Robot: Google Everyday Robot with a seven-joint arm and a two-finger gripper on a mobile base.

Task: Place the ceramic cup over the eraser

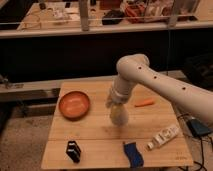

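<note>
Looked like mid-carry, nothing placed yet. Spotted the gripper [115, 106] over the middle of the counter [100, 136], jaws pinched on the ceramic cup [119, 116], seemingly well off the wood, near the orange bowl [74, 105]. Took the eraser [73, 150] to be the small black block at the near-left corner, well apart from the cup, though couldn't swear to it over the blue piece [133, 153]. Needed next, probably: swing over there, centre the cup's mouth above the block, lower gently.
</note>
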